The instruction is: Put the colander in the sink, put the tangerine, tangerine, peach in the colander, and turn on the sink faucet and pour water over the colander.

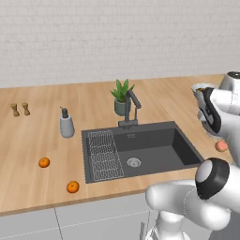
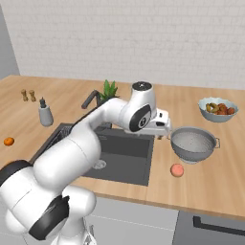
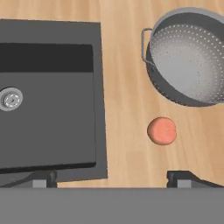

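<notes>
With our fingers spread wide and empty above the tabletop, we judged it best to centre on the colander rim, which sat right of the sink, probably just beyond the peach.

potted plant, soap dispenser, fruit bowl
</notes>
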